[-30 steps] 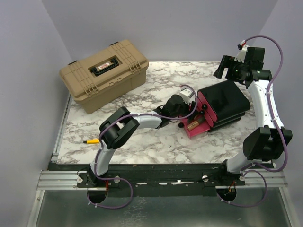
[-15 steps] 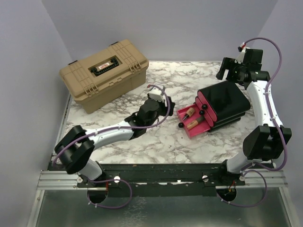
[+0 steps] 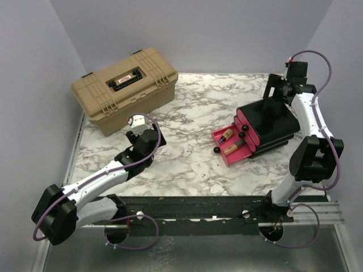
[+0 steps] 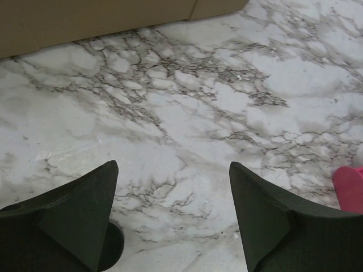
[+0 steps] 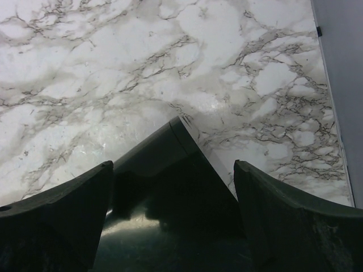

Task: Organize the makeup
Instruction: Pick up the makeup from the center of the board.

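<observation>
The black box with pink drawers stands at the right of the marble table. Its lowest pink drawer is pulled out and holds two copper lipstick tubes. My left gripper is open and empty over bare marble in front of the tan toolbox; it is also open in the left wrist view. My right gripper is open and empty above the box's far corner. The compacts and the slim tube are out of view. A dark round shape shows by my left finger; I cannot tell what it is.
A closed tan toolbox sits at the back left, and its side shows in the left wrist view. The drawer's pink edge shows at the right of that view. Grey walls enclose the table on three sides.
My left arm has pulled back from the open drawer, leftward across the table to in front of the toolbox. My right gripper has shifted slightly over the box's far corner.
</observation>
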Robot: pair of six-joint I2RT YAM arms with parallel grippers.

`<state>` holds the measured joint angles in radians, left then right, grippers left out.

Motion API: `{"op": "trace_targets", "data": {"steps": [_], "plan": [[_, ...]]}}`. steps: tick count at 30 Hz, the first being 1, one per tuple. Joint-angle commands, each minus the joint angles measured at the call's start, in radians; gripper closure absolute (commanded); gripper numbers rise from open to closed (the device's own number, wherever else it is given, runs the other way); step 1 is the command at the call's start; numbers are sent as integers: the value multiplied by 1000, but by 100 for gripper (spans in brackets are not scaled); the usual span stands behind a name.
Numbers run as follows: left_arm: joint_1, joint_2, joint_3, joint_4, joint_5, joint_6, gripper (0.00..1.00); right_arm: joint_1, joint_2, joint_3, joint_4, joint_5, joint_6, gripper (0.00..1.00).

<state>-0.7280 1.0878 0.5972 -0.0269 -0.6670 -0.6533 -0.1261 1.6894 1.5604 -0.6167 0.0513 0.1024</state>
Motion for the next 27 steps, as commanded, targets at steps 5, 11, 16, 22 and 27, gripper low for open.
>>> {"op": "trace_targets", "data": {"steps": [5, 11, 16, 22, 27], "plan": [[58, 0, -50, -247, 26, -193, 19, -15, 22, 4, -3, 20, 6, 7], [69, 49, -97, -258, 84, -234, 23, -15, 22, -1, -2, -43, -5, 7], [71, 73, -106, -257, 112, -230, 24, -16, 15, -1, -4, -97, -1, 8], [71, 118, -116, -259, 125, -243, 24, -16, -2, -12, -2, -107, -1, 8], [70, 158, -106, -258, 154, -244, 40, -16, -5, -4, -5, -125, -2, 8]]}}
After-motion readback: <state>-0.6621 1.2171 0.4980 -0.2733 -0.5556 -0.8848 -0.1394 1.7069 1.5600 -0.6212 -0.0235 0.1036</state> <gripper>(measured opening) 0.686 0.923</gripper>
